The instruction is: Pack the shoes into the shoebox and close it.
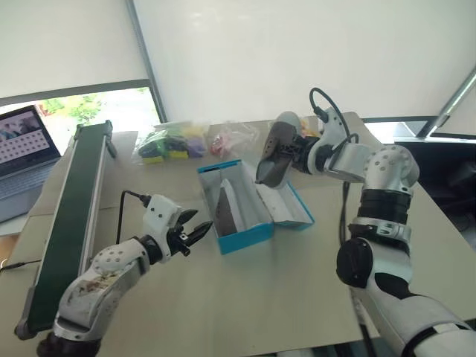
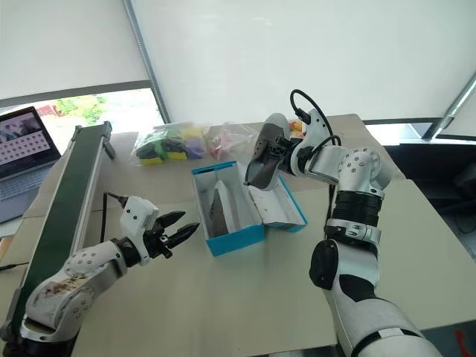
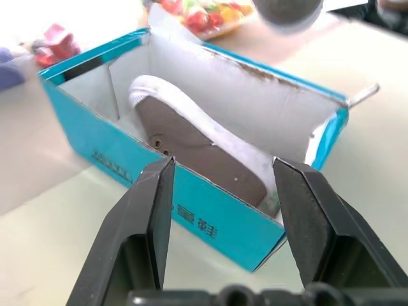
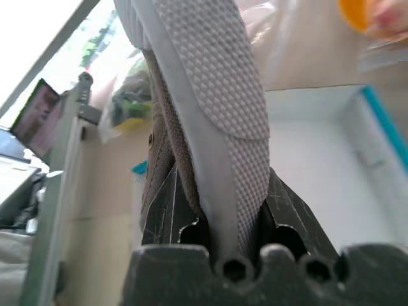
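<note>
Step in hand: I'm on the second shoe. One shoe [image 3: 210, 143] already lies on its side inside the shoebox [image 1: 242, 238], against the wall nearest my left arm; the other is in the air.

Right end effector [image 4: 220, 207]: clamped on the second shoe [image 1: 277, 152], fingers pinching sole and upper together near the middle. From the head camera I see the shoe hanging steeply, upper facing me, above the far end of the box and over the flap lid [image 1: 286, 208] that lies folded out flat on the desk [image 1: 297, 297].

Left end effector [image 1: 195, 232]: empty, fingers parted to a middling gap, hovering just beside the near corner of the shoebox, apart from the cardboard as far as I can judge. Its wrist camera looks straight over the box wall at the packed shoe.

Shoebox: open on the desk, white interior showing, roughly half its width free beside the first shoe.

Next move, my judgement: I need to bring the held shoe over the free half, tip it on its side so it matches the slot, and lower it before releasing. The gap looks tight, so the first shoe may get nudged.

Left arm's role: I'd keep it by the near wall to steady the box.

Afterwards: fold the lid over and press it shut.

Background: bags of colourful items [image 1: 175, 141] beyond the box, well out of my path.
</note>
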You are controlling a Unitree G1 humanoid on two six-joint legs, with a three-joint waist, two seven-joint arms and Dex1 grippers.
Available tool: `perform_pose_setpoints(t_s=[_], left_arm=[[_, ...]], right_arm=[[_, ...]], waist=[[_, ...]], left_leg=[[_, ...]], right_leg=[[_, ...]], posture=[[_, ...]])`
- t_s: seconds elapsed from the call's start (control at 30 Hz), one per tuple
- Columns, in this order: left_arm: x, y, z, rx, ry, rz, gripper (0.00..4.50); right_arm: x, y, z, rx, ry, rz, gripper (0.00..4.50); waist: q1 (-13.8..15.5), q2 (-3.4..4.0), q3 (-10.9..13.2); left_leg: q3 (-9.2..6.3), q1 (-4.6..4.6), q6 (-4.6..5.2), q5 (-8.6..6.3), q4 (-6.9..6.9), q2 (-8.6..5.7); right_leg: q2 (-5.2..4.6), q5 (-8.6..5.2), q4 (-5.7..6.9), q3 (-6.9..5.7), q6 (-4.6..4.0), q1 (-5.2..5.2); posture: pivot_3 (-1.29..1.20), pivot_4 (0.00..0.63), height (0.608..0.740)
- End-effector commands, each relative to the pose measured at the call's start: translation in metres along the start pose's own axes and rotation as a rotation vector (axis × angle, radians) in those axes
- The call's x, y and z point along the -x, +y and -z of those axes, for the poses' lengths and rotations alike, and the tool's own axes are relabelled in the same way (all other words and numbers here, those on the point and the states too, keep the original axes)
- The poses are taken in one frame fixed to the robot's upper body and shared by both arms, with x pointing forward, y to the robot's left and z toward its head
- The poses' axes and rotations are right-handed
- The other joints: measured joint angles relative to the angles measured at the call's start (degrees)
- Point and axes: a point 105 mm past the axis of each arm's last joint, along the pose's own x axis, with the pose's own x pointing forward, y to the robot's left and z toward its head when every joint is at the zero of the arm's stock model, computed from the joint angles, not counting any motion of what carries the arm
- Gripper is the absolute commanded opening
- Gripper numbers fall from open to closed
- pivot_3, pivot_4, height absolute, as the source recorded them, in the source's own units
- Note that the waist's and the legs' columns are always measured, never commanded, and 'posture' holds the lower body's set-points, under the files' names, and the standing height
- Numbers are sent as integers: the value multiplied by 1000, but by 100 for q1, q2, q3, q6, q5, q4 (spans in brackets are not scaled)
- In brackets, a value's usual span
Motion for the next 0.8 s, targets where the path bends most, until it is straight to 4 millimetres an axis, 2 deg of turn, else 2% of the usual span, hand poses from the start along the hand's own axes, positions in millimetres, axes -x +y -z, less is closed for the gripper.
perform_pose_setpoints(t_s=[0.03,0.1,0.2,0.43,0.5,0.63,0.8], left_arm=[[5,10,-26,-142,-34,59,2608],[5,11,-36,-191,-36,91,2608],[8,10,-43,-255,-17,138,2608],[18,12,-47,-274,-6,155,2608],[21,15,-47,-277,-5,141,2608],[23,17,-42,-266,6,131,2608],[24,20,-38,-203,-39,102,2608]], right_arm=[[-6,14,19,81,118,-32,605],[-10,15,24,114,146,-27,605],[-16,22,29,148,177,-38,605],[-32,30,34,251,222,-39,605],[-40,40,33,293,233,-51,605],[-38,66,7,362,202,-103,605],[-28,82,-10,409,205,-139,605]], waist=[[-34,0,0],[-33,1,1],[-12,2,1],[-54,2,1],[-83,2,1],[-167,2,1],[-144,7,4]], left_leg=[[3,-7,5,-3,1,24],[8,-7,7,-3,1,30],[9,40,6,-1,6,-15],[-11,55,4,0,-1,-14],[-12,59,4,0,-1,-12],[-16,58,3,0,-1,-15],[-50,51,2,0,-4,-22]], right_leg=[[1,-4,-20,10,-6,0],[12,-4,-38,-10,-6,0],[10,-3,-36,-21,-6,2],[14,-1,-31,-25,-5,2],[14,-1,-30,-23,-5,2],[8,-1,-32,-20,-5,0],[9,-1,-27,-22,-5,-8]], posture=[[0,150,646],[0,150,646],[0,150,646],[0,150,646],[0,150,646],[0,150,646],[0,150,646]])
